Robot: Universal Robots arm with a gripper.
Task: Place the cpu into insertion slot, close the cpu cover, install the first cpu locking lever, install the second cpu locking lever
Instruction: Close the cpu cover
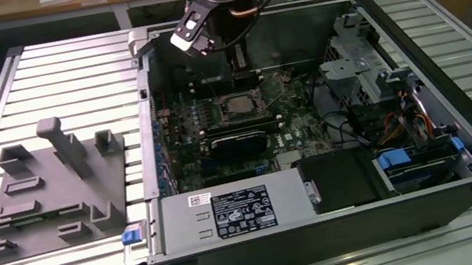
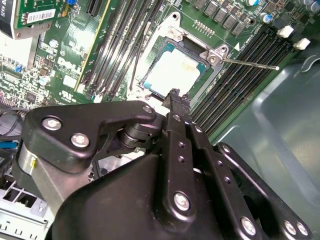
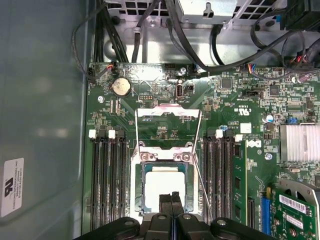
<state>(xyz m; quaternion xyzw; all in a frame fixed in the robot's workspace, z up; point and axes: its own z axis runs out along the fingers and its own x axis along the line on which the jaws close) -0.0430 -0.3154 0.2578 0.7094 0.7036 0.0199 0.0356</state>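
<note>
Cpu [image 3: 161,184] sits in insertion slot [image 3: 138,192], gripper [image 3: 171,201] just above with fingers pressed together

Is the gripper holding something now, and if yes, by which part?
Nothing seems held: the gripper is shut with nothing between its fingertips, over the edge of the cpu lying in the insertion slot.

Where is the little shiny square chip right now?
In the first wrist view the cpu lies in the insertion slot, between two banks of long black memory slots, right beside the tip of the gripper.
</note>
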